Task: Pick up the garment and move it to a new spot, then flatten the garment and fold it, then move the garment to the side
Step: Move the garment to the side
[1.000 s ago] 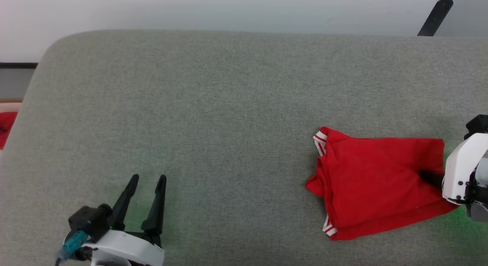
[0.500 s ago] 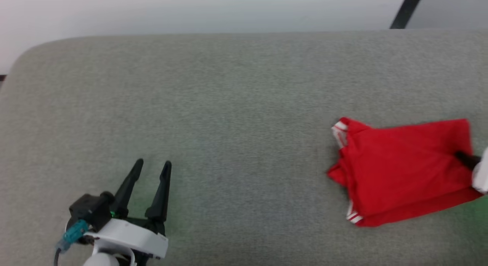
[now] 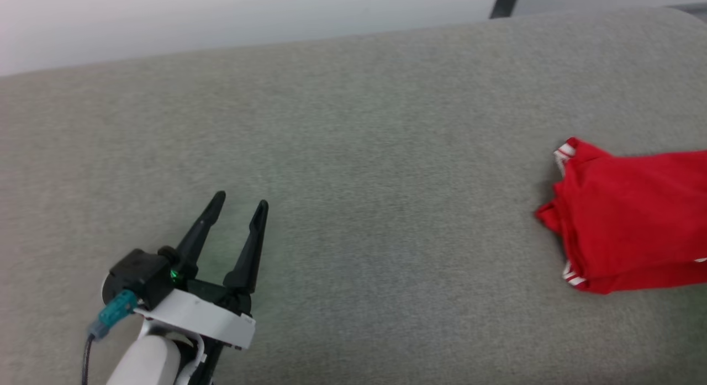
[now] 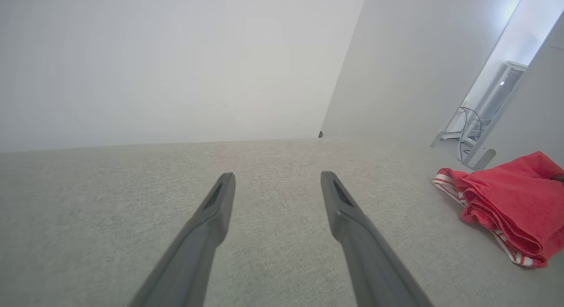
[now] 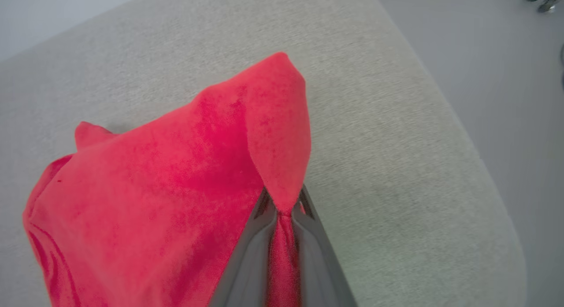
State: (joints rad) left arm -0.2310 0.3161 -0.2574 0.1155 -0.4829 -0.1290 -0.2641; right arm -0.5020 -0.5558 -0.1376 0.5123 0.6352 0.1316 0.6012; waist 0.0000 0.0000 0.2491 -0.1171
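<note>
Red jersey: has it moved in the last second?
Yes, the red jersey moved to the robot's right: its trim lay left of the dark post, now right.

The garment (image 3: 629, 219) is a red shirt folded into a compact, multi-layer bundle. Red-and-white striped trim shows at two corners of its left edge. It lies at the right side of the grey fabric counter (image 3: 353, 153). One corner rises into a peak, and a narrow twist of its fabric is pinched between the closed fingers of the right gripper (image 5: 284, 201).
</note>
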